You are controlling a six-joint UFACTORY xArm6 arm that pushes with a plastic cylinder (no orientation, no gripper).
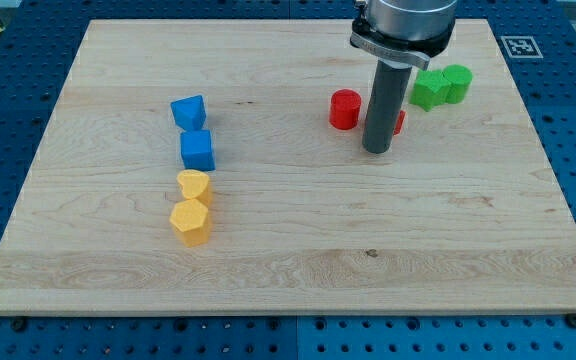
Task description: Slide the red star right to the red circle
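My tip [378,150] rests just in front of what looks like the red star [398,122], mostly hidden behind the rod at the view's right; no fingers, bare rod.

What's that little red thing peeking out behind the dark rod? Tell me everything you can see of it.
Only a sliver of the red block shows, at the right edge of my rod, whose tip rests on the wooden board just in front of it. The rest is hidden, so its shape cannot be made out. It looks like matte plastic, lying on the board. The red circle sits to the view's left, apart from it; the green blocks lie toward the upper right. Whether the rod touches it is unclear.
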